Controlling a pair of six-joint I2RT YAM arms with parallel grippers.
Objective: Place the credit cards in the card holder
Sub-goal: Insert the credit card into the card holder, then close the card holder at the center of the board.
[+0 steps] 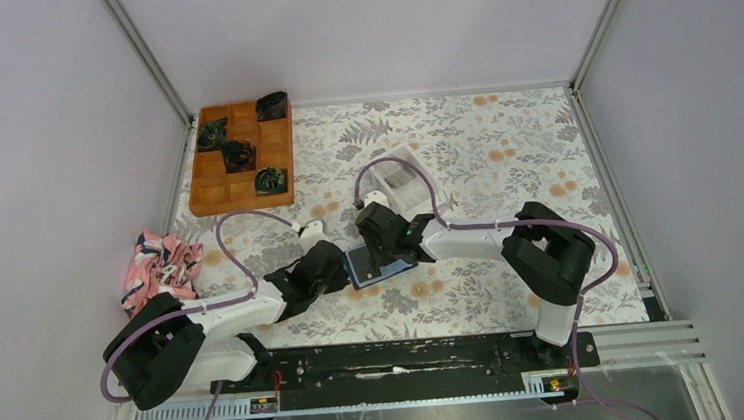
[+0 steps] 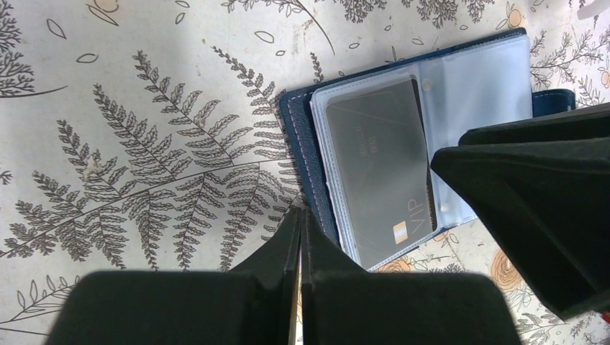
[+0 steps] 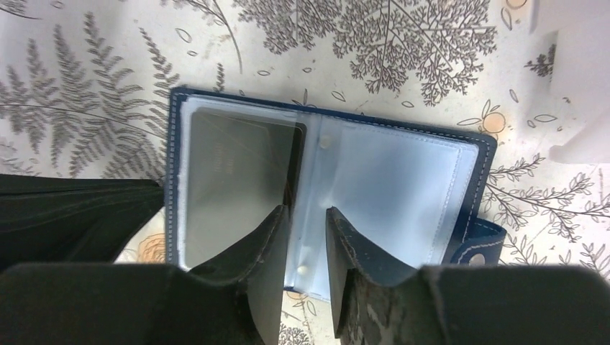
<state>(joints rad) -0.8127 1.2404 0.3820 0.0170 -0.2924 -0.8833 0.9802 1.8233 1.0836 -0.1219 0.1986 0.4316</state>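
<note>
The card holder (image 1: 377, 266) lies open on the floral cloth, navy outside with clear pale-blue sleeves (image 3: 392, 183). One dark credit card (image 2: 378, 162) marked VIP sits inside its left sleeve (image 3: 237, 172). My right gripper (image 3: 307, 212) is open and hovers over the holder's spine, one finger above the carded sleeve and the other above the empty one, with nothing held. My left gripper (image 2: 301, 213) is shut and empty, its tips at the holder's outer edge (image 1: 340, 268). No other cards show.
A white open-topped box (image 1: 401, 183) stands just behind the holder; its corner shows in the right wrist view (image 3: 575, 79). An orange compartment tray (image 1: 243, 155) sits at the back left. A pink cloth (image 1: 162, 267) lies at the left edge.
</note>
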